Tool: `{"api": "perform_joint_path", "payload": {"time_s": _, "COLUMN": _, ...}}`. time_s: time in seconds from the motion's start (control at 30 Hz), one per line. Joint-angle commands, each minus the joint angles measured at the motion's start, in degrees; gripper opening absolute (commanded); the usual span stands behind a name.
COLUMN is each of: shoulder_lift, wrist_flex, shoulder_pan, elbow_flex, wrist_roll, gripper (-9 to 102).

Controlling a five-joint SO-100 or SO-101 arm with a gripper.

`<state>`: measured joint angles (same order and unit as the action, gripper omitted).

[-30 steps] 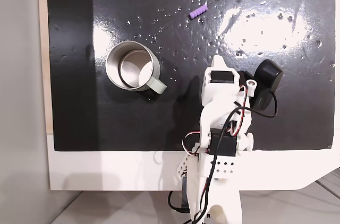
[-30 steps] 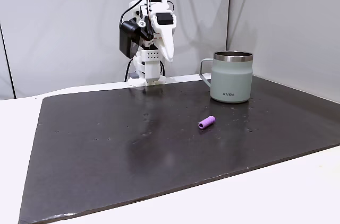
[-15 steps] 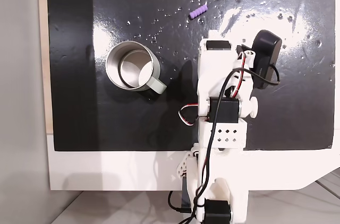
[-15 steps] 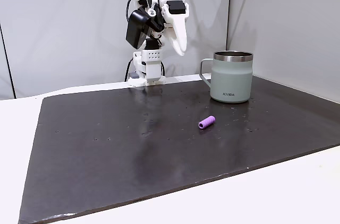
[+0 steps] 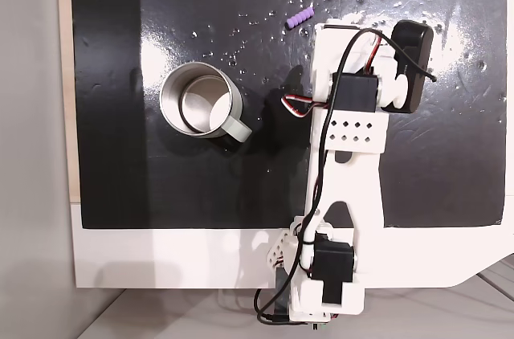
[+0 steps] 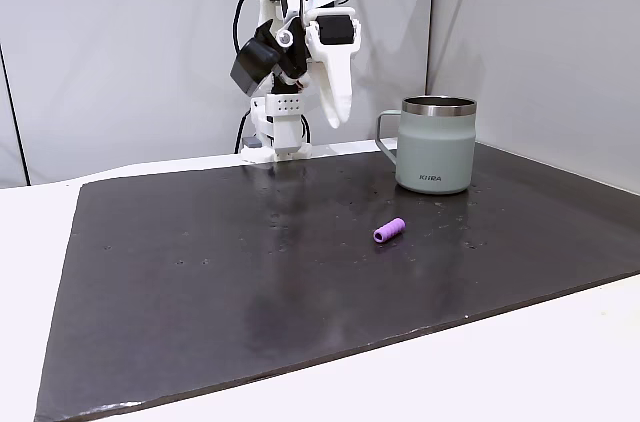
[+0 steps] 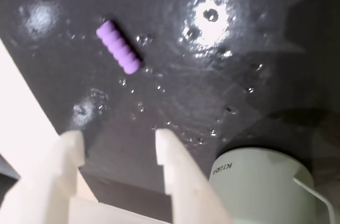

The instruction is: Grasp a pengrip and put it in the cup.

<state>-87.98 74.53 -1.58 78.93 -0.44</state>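
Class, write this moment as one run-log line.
phase: approach | hand: open, empty, raised | pengrip: lying on mat | cup: upright, apart from pengrip

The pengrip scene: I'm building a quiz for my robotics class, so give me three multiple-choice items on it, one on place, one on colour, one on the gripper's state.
1. Where does the pengrip lie?
A. on the black mat
B. inside the cup
C. between the fingers

2. What colour is the pengrip?
A. green
B. light purple
C. orange

3. How is the gripper?
A. shut on the pengrip
B. shut on the cup's handle
C. open, holding nothing

Answers:
1 A: the pengrip lies on the mat, apart from the cup.
2 B: it shows light purple.
3 C: the gripper has a bare gap.
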Motion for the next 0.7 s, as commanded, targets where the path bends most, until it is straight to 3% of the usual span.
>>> {"api": "perform_joint_path", "payload": {"time_s": 0.0, "shoulder_lift": 2.81, "wrist_flex": 2.20, "shoulder_pan": -0.35, "elbow_flex": -8.35, "wrist_roll": -0.70, "gripper": 16}}
{"api": "perform_joint_path", "payload": {"time_s": 0.67, "shoulder_lift": 23.38, "wrist_flex": 4.83, "shoulder_pan": 4.75, "elbow_flex": -27.77, "wrist_roll": -0.70, "gripper": 24}}
